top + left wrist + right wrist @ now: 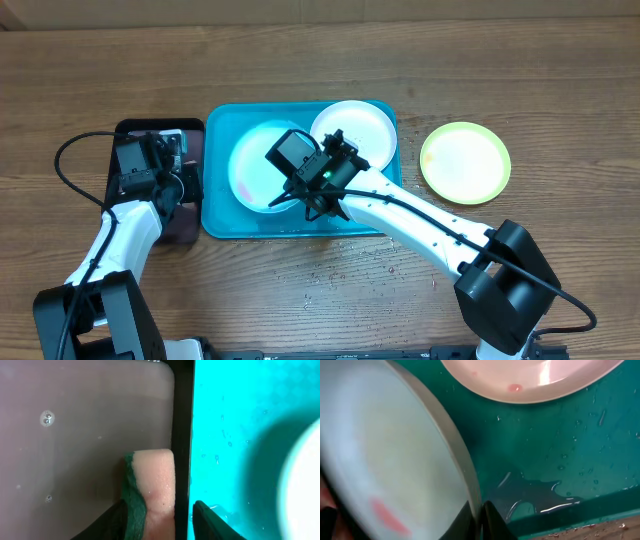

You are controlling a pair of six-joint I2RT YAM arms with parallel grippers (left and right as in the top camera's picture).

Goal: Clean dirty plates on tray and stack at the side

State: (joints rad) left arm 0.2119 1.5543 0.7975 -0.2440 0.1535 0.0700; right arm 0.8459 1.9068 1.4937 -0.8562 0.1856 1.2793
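The teal tray (220,218) (560,450) (225,420) lies at the middle of the table. In its left half sits the light blue plate (255,165) (385,450), which bears a red smear (385,515). My right gripper (300,198) (479,517) is shut on this plate's near rim, which looks lifted a little off the wet tray floor. The white plate (355,130) (530,380) rests in the tray's far right corner with a reddish drop on it. The yellow-green plate (465,162) lies on the bare wood right of the tray. My left gripper (188,185) (159,515) is part open over a pink-and-green sponge (155,475).
A small black-rimmed tray (160,124) with a pinkish inside (75,435) stands against the teal tray's left side, and the sponge lies inside along its right rim. Water pools on the teal tray's floor (540,495). Drops lie on the wood in front of it (350,265).
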